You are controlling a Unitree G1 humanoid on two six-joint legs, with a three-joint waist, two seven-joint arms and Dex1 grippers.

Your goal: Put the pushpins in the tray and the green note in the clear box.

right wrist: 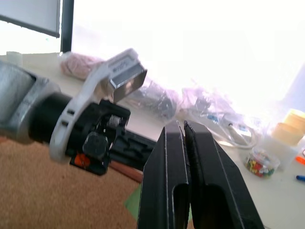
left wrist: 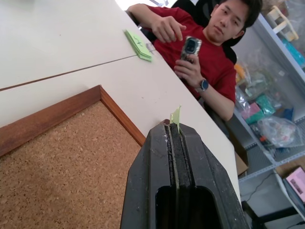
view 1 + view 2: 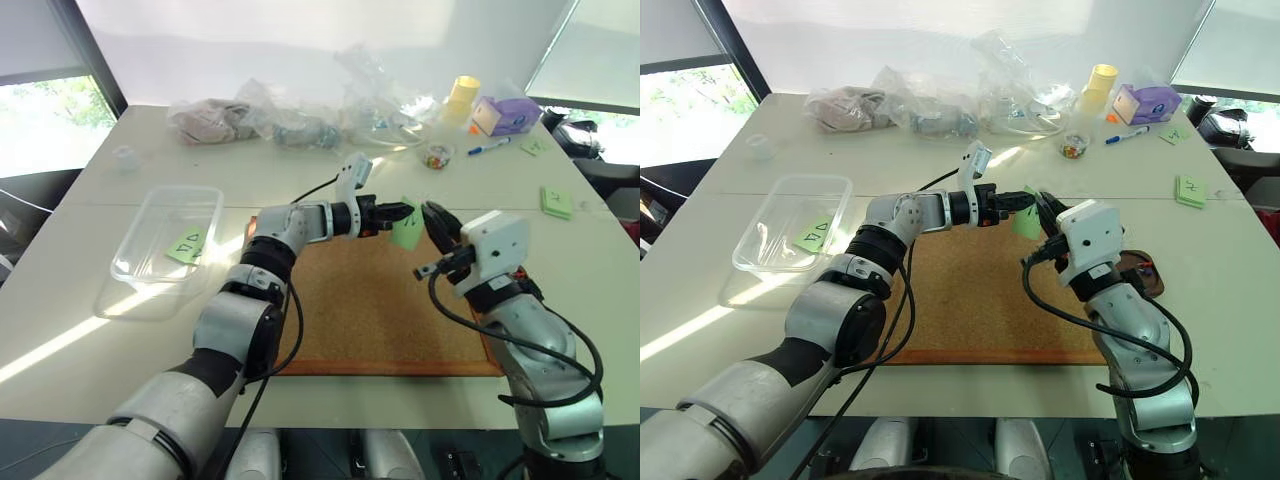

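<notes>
Near edge first: the tray is mostly hidden behind the right arm, so I can't make out any pushpins in it. Right pincer is raised over the cork board, fingers pressed together, empty. Left pincer reaches across, level, clamped on the green note, which hangs between the two pincers. Further off, the clear box sits on the tabletop, well apart.

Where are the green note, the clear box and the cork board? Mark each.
green note (image 3: 406, 232), left eye view: its face beside the fingers.
clear box (image 3: 135, 285), left eye view: its near wall.
cork board (image 3: 380, 310), left eye view: bare cork surface.
</notes>
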